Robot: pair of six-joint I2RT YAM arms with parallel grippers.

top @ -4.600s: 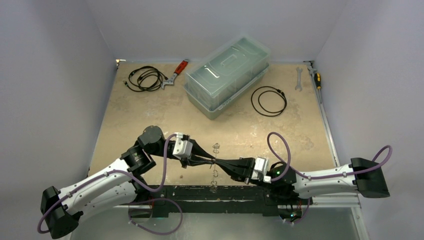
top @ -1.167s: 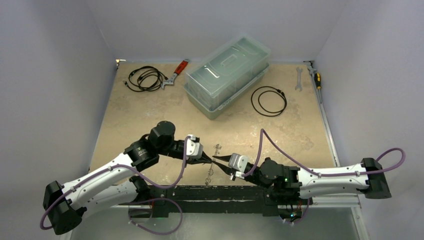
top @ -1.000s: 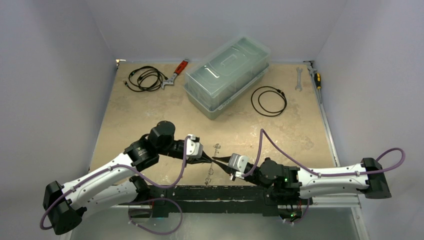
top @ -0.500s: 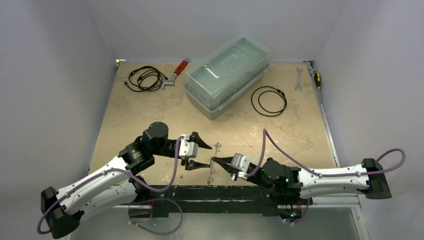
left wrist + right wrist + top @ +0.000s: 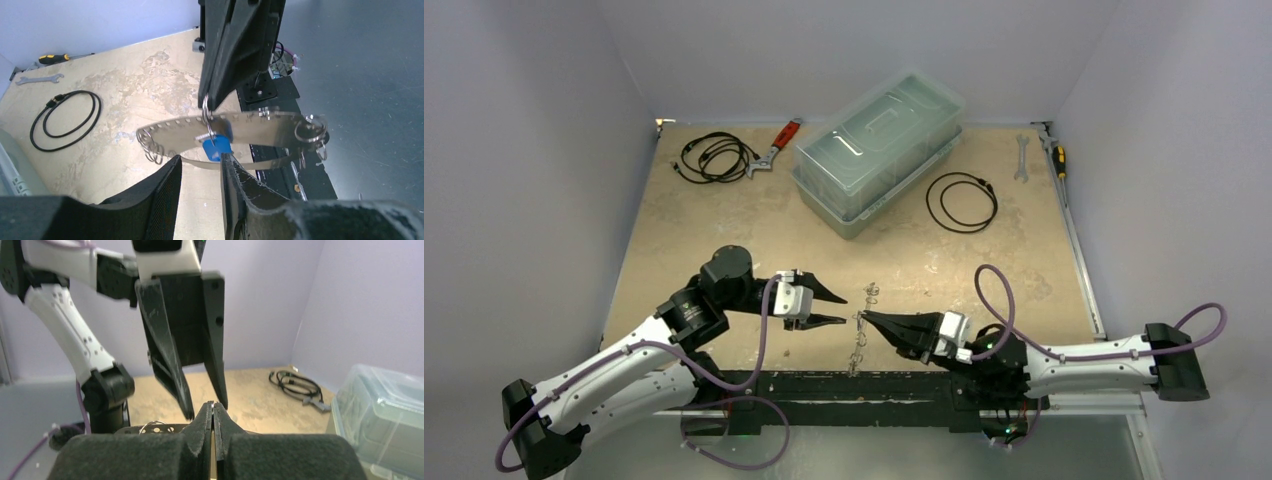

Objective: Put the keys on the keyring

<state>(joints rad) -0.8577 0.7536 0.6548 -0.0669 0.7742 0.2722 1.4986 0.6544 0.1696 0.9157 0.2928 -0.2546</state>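
Note:
The keyring (image 5: 860,335) hangs in the air between the two arms. In the left wrist view it is a silvery perforated hoop (image 5: 260,127) with small split rings along its rim. My right gripper (image 5: 865,316) (image 5: 213,405) is shut on one small ring at the hoop's rim, coming down from above as black fingers (image 5: 235,55). A blue-headed key (image 5: 217,148) and a tiny silvery key (image 5: 206,136) hang from that ring. My left gripper (image 5: 845,309) (image 5: 200,161) is open just left of the hoop, with its right fingertip under the blue head and nothing between its fingers.
A clear lidded plastic box (image 5: 879,150) stands at the back. Black cable coils lie at the back left (image 5: 714,155) and right of the box (image 5: 962,200). A red-handled wrench (image 5: 776,145), a spanner (image 5: 1022,158) and a screwdriver (image 5: 1057,155) lie along the back. A black rail (image 5: 864,385) runs along the near edge.
My left gripper opened wide off the keyring, drew back to the left, then narrowed somewhat. My right gripper stayed shut and pulled a little to the right with the keyring.

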